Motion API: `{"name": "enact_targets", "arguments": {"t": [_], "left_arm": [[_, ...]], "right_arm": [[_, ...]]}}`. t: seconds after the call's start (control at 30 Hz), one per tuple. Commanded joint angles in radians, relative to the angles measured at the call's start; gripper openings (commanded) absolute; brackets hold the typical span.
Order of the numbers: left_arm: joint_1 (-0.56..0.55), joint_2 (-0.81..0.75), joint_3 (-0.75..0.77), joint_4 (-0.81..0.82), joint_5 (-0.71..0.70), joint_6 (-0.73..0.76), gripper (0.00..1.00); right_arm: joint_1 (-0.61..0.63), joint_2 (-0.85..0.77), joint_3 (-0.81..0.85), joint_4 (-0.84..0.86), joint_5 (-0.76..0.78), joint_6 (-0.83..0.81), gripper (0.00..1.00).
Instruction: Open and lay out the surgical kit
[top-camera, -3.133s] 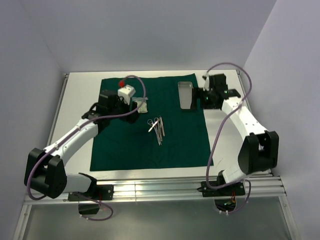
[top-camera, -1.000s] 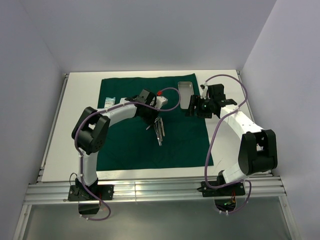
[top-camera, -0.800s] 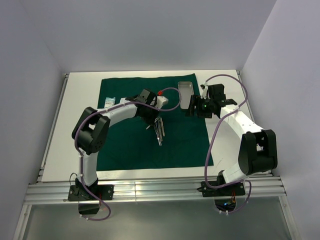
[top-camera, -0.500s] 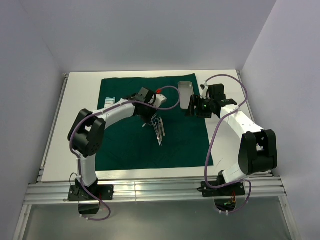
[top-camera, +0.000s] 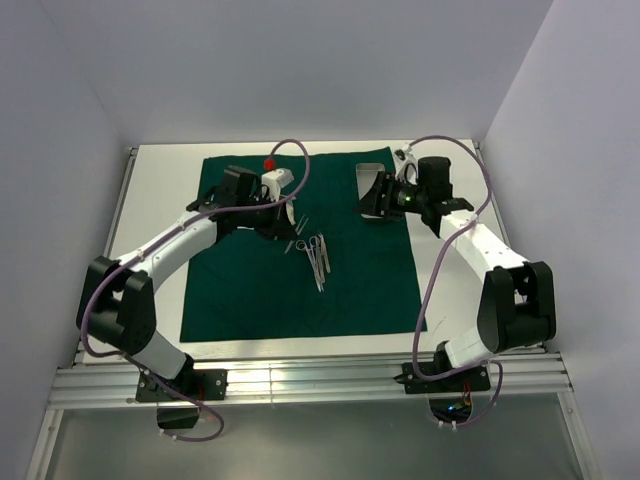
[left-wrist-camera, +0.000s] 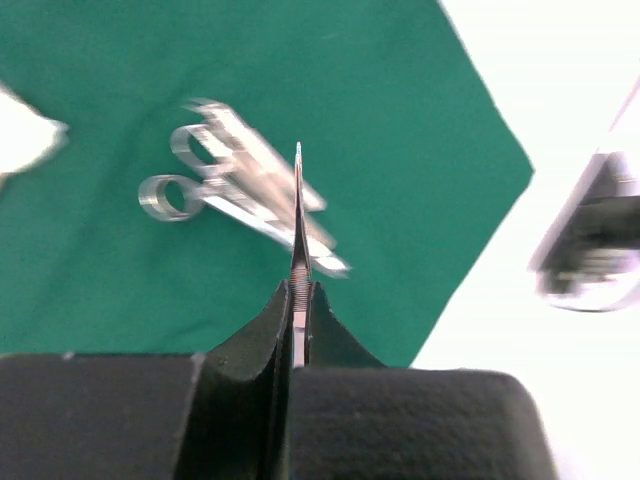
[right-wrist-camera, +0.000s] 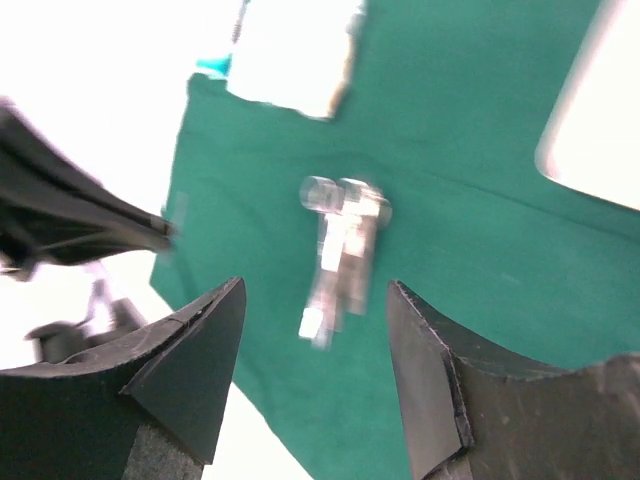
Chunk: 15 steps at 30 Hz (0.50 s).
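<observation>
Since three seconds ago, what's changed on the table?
The left gripper reached the clamps, shut on the tweezers and drew back left. The right gripper shifted left over the tray. Clamps, tray and cloth stayed put.

The white-and-black left arm (top-camera: 170, 250) rises from its base, bends at the elbow and reaches forward and inward over the tabletop. Its black left gripper (left-wrist-camera: 297, 290) has its jaws pressed together on slim steel tweezers (left-wrist-camera: 297, 220). The white-and-black right arm (top-camera: 480, 240) arcs forward, then inward. Its black right gripper (right-wrist-camera: 315, 290) has its jaws parted, nothing between them.
</observation>
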Motion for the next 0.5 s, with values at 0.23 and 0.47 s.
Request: {"name": "enact_targets", "arguments": {"t": [0.23, 0.47], "left_arm": [[0.012, -0.119, -0.11, 0.29, 0.404, -0.323, 0.0], [0.015, -0.137, -0.17, 0.471, 0.477, -0.454, 0.0]], "right_arm": [[0.198, -0.009, 0.1, 0.194, -0.214, 0.164, 0.66], [0.235, -0.002, 0.108, 0.255, -0.283, 0.213, 0.65]]}}
